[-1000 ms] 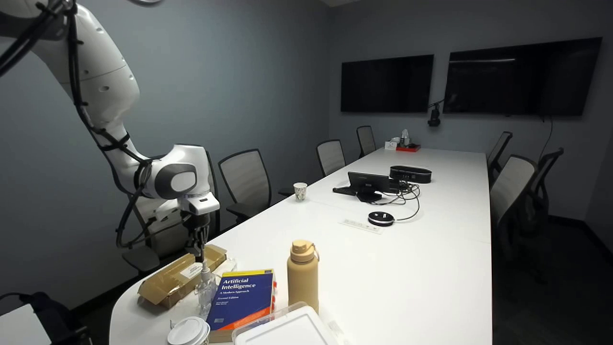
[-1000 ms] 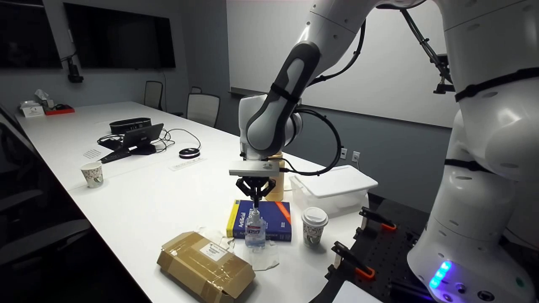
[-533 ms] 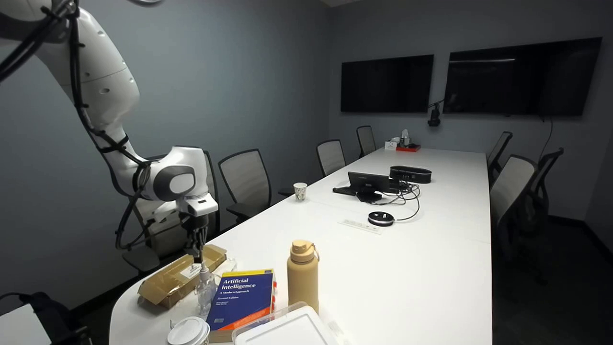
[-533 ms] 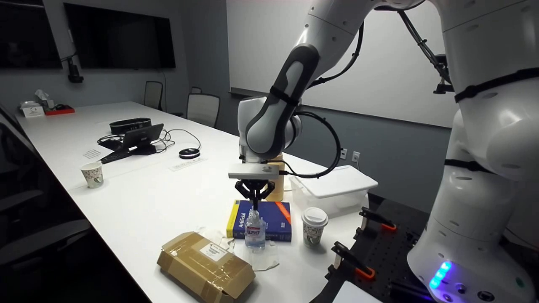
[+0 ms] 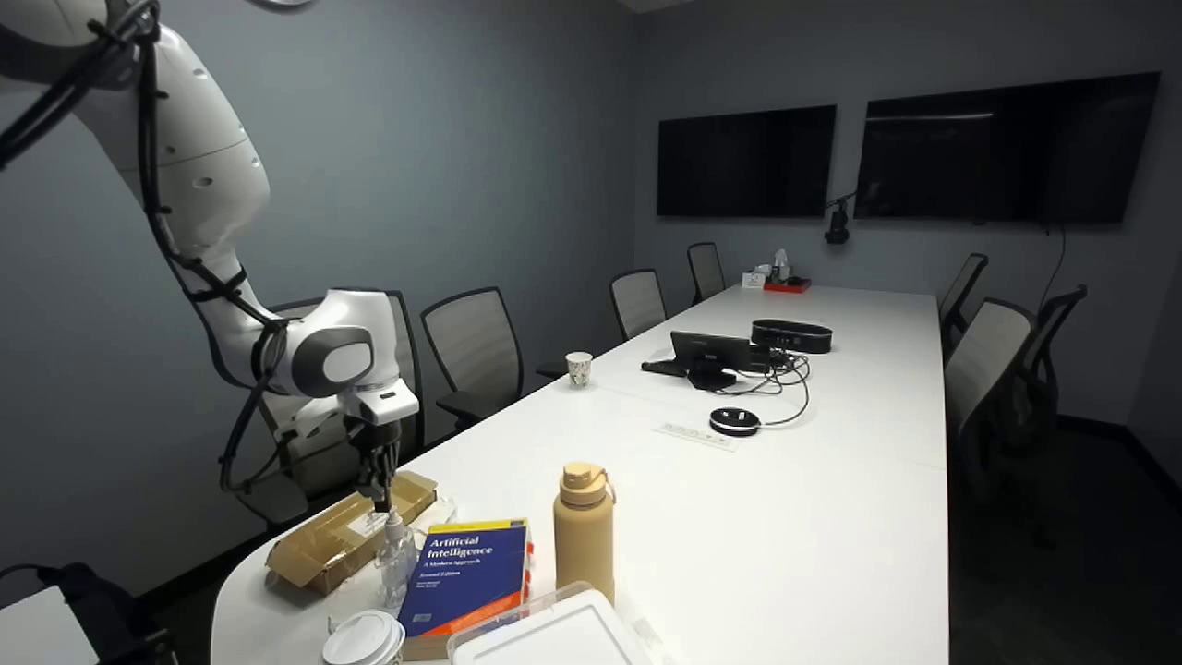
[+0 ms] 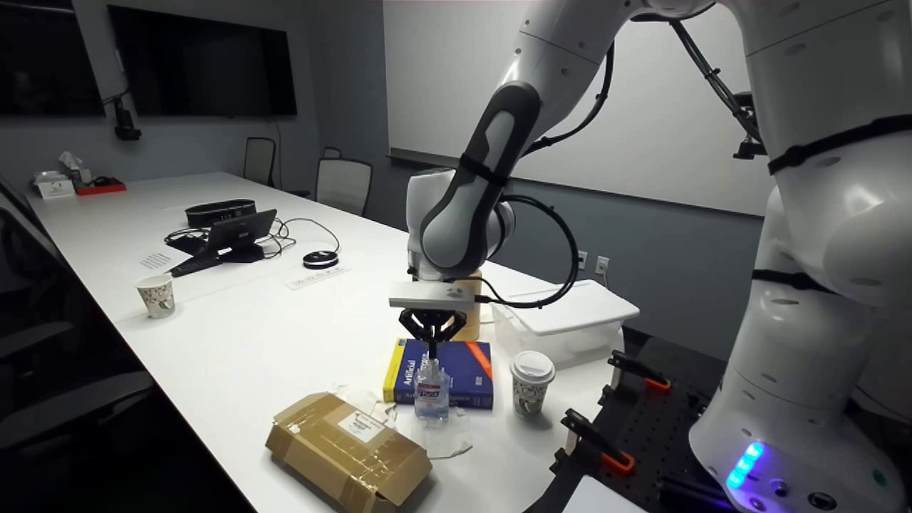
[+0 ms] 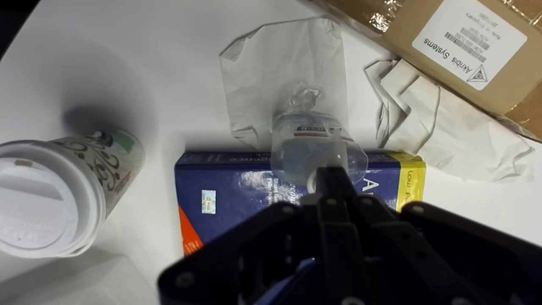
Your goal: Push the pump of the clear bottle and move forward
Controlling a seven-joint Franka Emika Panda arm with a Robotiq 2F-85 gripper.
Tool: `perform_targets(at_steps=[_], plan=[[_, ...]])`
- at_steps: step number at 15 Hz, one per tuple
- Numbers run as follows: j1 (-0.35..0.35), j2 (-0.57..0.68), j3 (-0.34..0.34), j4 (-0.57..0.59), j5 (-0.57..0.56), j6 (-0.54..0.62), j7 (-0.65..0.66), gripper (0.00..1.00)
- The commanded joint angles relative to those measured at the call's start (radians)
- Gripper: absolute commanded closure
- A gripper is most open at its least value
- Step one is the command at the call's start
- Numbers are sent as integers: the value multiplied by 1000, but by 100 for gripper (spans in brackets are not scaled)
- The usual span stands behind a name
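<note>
Hand [image 6: 432, 353] sits lower than second ago, slightly lower than half second ago, in both exterior views. Arm [image 6: 499, 135] sinks with it; cable loop [image 6: 574, 249] hangs lower too. In exterior view, wrist [image 5: 346, 362] also stands slightly further left. Pump [image 5: 394, 520] looks slightly lower, clear bottle [image 5: 397, 561] slightly shifted along with it; whether bottle slides or leans, change too small to tell.

Smooth plastic clear bottle [image 7: 307, 146], glossy book cover [image 7: 237, 199], wrinkled matt paper [image 7: 258, 76].
</note>
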Motion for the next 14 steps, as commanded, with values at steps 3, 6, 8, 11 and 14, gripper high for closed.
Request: perform_targets(at_steps=[3,6,8,11,14], plan=[[18,74,-12,-12,21,68,-17,100],[29,56,-17,-4,11,40,-11,100],[28,41,-12,1,16,16,-13,100],[32,21,-11,3,17,3,-13,100],[38,3,-15,2,13,2,-8,100]])
